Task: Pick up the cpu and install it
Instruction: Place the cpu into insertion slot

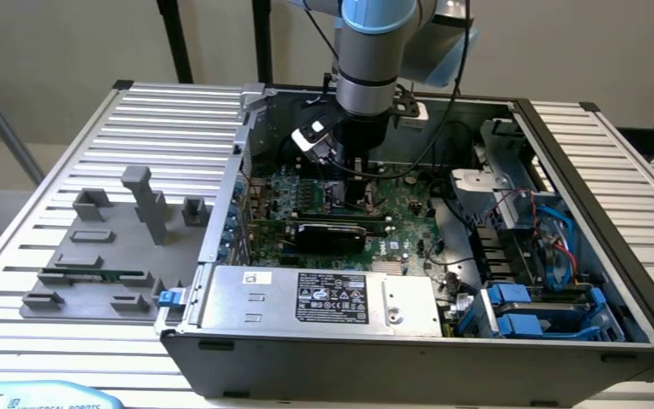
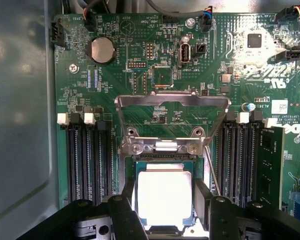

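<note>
At the socket (image 2: 162,147), jaws grip the cpu (image 2: 164,197); label (image 1: 43,399): UNIVERSAL ROBOTS

Square cpu (image 2: 164,197), silvery-grey top, greenish rim, lying flat in the open socket (image 2: 162,158)

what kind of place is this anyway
Probably a robotics lab or PC assembly bench: an open computer case sits on a slatted metal table, a robot gripper holds a cpu over its motherboard, and a grey fixture tray lies beside it.
</note>
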You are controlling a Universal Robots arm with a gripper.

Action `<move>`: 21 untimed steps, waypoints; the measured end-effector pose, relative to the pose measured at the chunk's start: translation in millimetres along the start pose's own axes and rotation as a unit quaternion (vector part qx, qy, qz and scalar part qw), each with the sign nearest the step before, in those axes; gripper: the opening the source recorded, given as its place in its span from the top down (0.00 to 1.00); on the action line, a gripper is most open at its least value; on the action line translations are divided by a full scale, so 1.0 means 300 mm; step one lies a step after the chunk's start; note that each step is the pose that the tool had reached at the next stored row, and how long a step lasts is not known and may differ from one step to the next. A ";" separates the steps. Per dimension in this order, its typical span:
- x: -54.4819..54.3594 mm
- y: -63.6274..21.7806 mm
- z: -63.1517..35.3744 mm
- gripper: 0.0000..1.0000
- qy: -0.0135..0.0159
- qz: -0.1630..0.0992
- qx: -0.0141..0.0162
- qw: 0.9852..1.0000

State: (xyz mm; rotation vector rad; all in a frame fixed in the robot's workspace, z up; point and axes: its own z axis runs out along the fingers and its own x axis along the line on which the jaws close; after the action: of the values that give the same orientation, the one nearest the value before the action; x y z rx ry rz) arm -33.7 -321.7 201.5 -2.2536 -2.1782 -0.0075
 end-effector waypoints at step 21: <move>-0.010 0.000 0.003 0.45 0.007 0.002 -0.001 1.000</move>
State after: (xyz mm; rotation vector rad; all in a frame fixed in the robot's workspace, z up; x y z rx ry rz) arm -33.7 -324.9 200.4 -2.2510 -2.1684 -0.0270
